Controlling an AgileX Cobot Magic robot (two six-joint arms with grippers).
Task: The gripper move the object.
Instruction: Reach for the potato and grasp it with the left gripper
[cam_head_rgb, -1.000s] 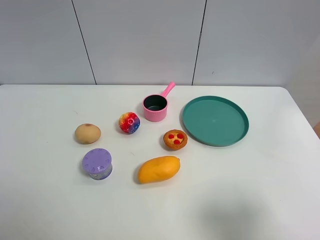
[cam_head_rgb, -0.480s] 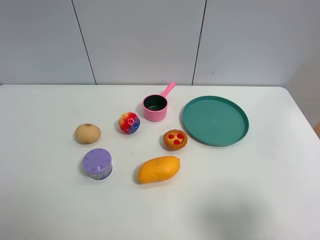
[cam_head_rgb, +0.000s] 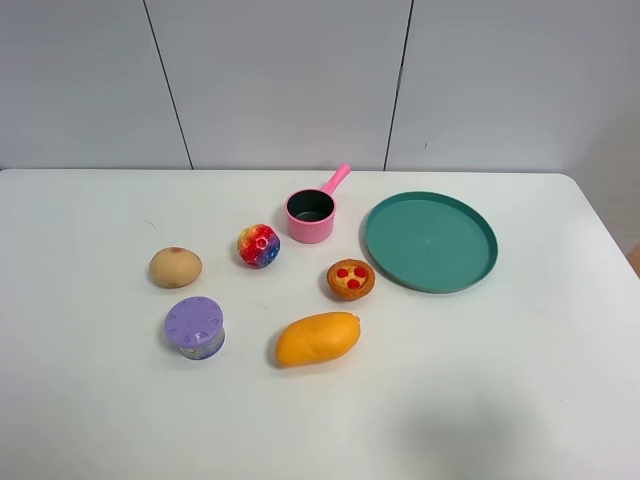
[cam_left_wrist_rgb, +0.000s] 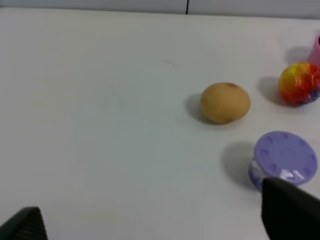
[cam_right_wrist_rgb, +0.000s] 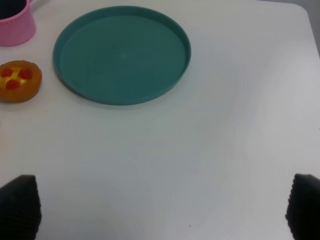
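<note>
The object, a tan potato-like lump (cam_head_rgb: 176, 267) with a brownish spot, lies on the white table at the left. It also shows in the left wrist view (cam_left_wrist_rgb: 225, 102), apart from my left gripper (cam_left_wrist_rgb: 155, 227), whose dark fingertips (cam_left_wrist_rgb: 290, 210) stand wide apart and empty. My right gripper (cam_right_wrist_rgb: 162, 205) is open and empty too, its fingertips (cam_right_wrist_rgb: 20, 202) at the frame corners over bare table short of the green plate (cam_right_wrist_rgb: 122, 55). Neither gripper shows in the exterior high view.
A multicoloured ball (cam_head_rgb: 258, 245), a pink pot (cam_head_rgb: 311, 215), a tart with red dots (cam_head_rgb: 351, 279), an orange mango (cam_head_rgb: 317, 338) and a purple lidded jar (cam_head_rgb: 195, 326) lie around the middle. The green plate (cam_head_rgb: 430, 241) is at the right.
</note>
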